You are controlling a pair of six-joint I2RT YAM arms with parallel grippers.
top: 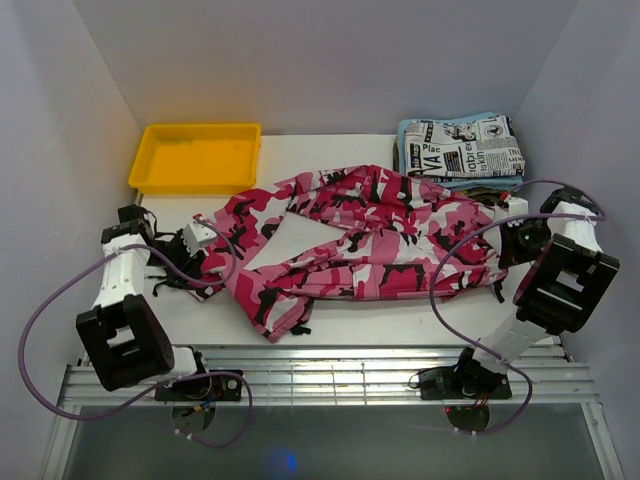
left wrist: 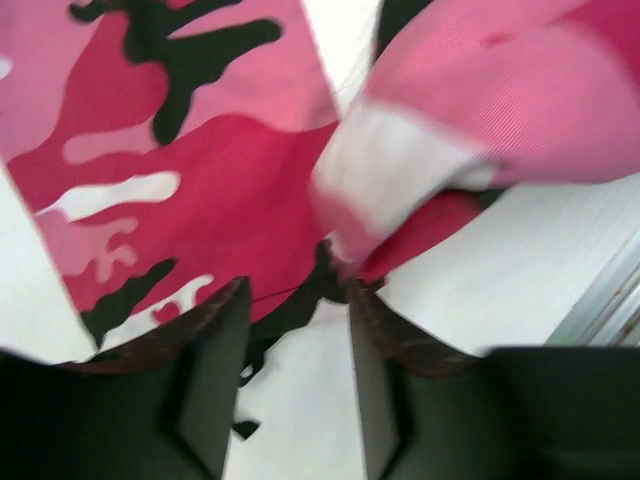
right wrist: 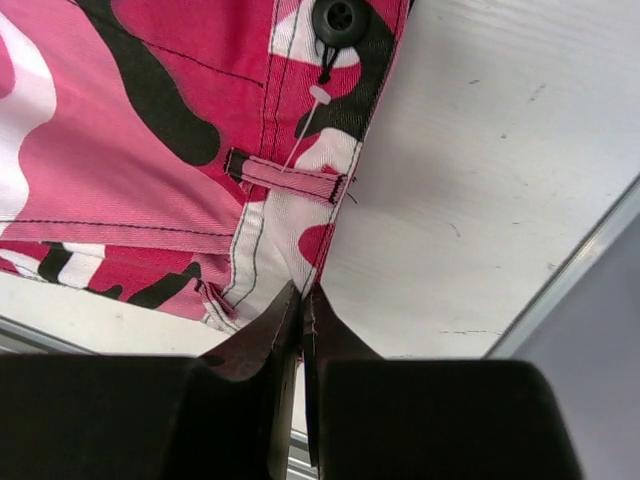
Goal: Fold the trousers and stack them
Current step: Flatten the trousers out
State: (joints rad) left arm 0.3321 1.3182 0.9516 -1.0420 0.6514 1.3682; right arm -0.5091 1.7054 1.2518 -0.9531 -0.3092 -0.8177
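Clutter sits only along the far edge of your bench (top: pixel 330 150): a yellow tray (top: pixel 200 157) at the far left, and at the far right a folded newspaper-print garment (top: pixel 465 147) lying on a light blue cloth (top: pixel 408 128). The trousers (top: pixel 370 235) sprawl across the middle, waist end to your right and legs running left, rumpled, with a wedge of bare bench between the legs. One leg end droops toward the slatted metal rail (top: pixel 330 375) at the near edge. Their far right corner comes just beside the folded stack; you cannot tell whether they touch.

From above, the right arm (top: pixel 560 280) covers the waist end, and the left arm (top: pixel 125 290) hides the outermost leg cloth. The left wrist view is blurred, so the hem there is only a smear of pink and white.

Your left arm is folded, elbow near the front left corner, wrist low at the leg end. The left jaws stand spread, fingers (left wrist: pixel 215 370) apart with bare bench showing between them and cloth just at their tips. Your right arm bends in from the right; the right jaws are pressed together, fingers (right wrist: pixel 265 340) pinching the waistband edge of the trousers below the belt loop (right wrist: pixel 290 178) and black button (right wrist: pixel 340 17)
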